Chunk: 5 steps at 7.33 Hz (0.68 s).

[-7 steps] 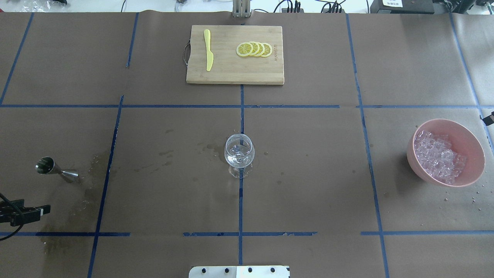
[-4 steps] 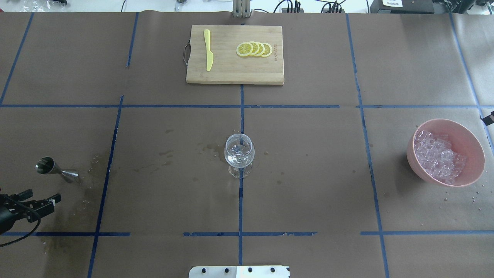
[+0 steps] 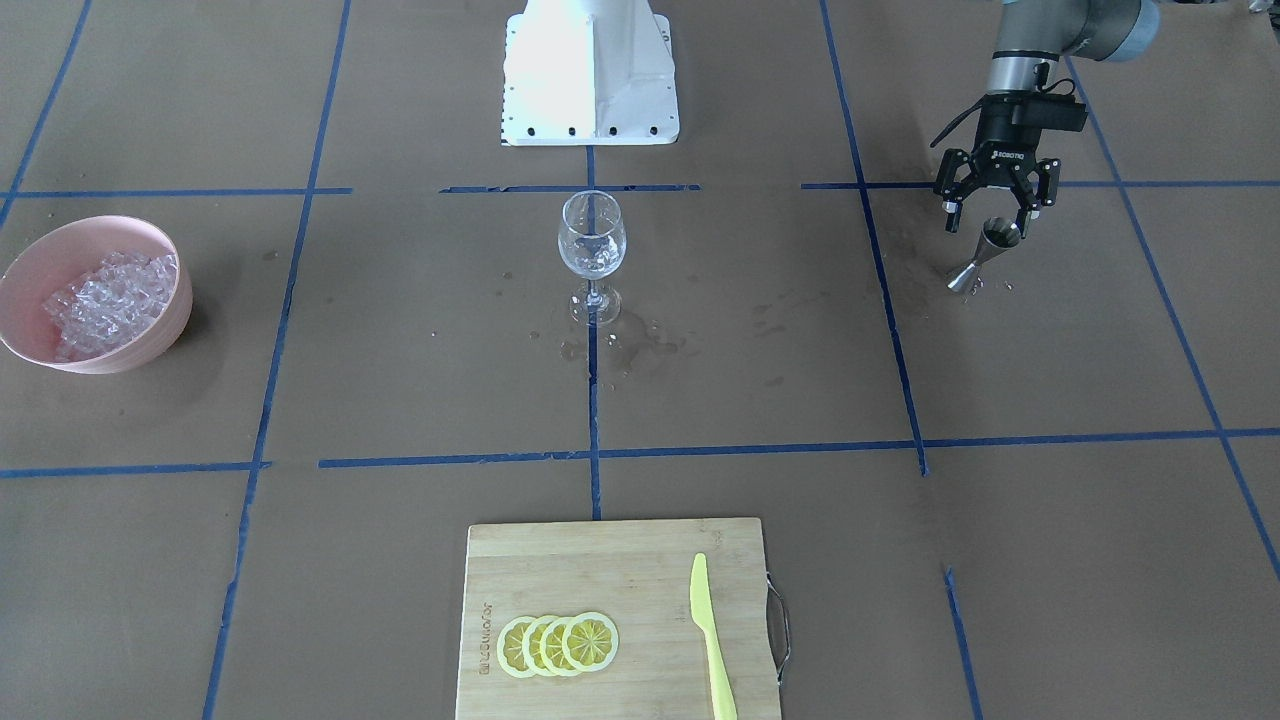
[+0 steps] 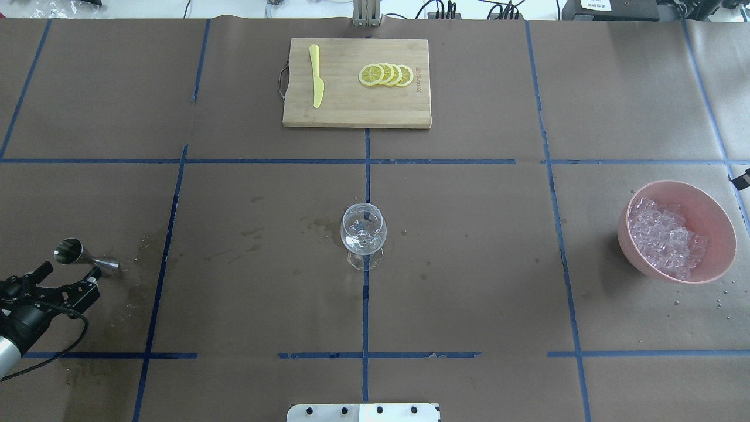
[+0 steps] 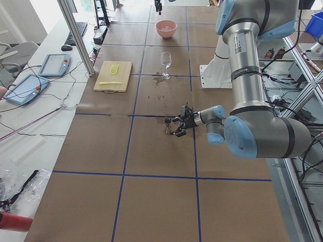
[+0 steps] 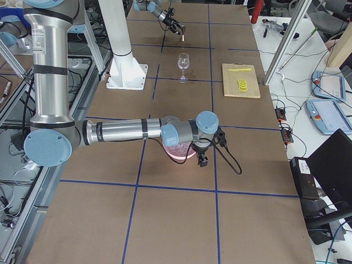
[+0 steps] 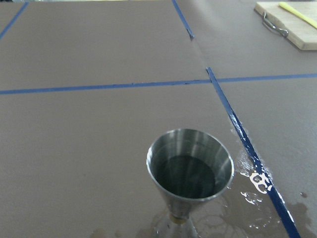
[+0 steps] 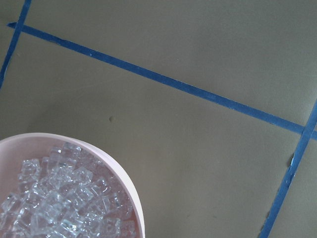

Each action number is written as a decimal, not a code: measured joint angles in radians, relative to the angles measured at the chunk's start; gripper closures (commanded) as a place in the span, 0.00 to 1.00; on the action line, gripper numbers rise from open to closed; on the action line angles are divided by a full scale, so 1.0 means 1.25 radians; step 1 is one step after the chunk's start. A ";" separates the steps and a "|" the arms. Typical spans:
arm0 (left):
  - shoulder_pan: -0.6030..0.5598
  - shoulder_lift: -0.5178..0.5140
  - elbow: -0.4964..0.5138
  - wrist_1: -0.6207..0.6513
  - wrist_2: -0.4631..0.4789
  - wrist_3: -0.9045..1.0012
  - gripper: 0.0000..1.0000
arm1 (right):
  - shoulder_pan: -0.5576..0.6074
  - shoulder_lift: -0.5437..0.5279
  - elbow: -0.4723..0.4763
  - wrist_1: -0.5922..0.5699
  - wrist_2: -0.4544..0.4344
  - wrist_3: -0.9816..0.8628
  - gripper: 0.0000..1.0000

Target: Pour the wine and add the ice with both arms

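The left gripper is spread wide and holds nothing. It is low over the table, aimed at the metal measuring cup, which stands upright just ahead of the fingertips and is not yet between them. The wrist view shows dark liquid inside the cup and wet paper around its foot.

The step in hand looks like grasping this cup. It would go best by sliding forward level until the fingers straddle the narrow waist, then closing gently and lifting straight up, since any tilt would spill before the wine glass, well apart at the table's middle.

The ice lies heaped in the pink bowl at the far right. The right gripper hangs beside that bowl; whether it is spread or closed I cannot tell.
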<state>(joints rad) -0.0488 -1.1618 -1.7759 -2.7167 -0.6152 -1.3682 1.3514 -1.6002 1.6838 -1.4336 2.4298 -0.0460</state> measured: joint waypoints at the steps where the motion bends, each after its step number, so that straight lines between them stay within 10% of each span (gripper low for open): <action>1: 0.003 -0.019 0.020 0.003 0.047 -0.010 0.01 | 0.000 0.000 -0.001 0.008 0.000 0.000 0.00; 5: 0.005 -0.073 0.083 0.004 0.133 -0.016 0.17 | 0.001 -0.004 -0.005 0.033 0.000 0.000 0.00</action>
<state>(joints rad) -0.0432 -1.2534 -1.6721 -2.7121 -0.4492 -1.3877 1.3526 -1.6048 1.6771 -1.3921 2.4298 -0.0457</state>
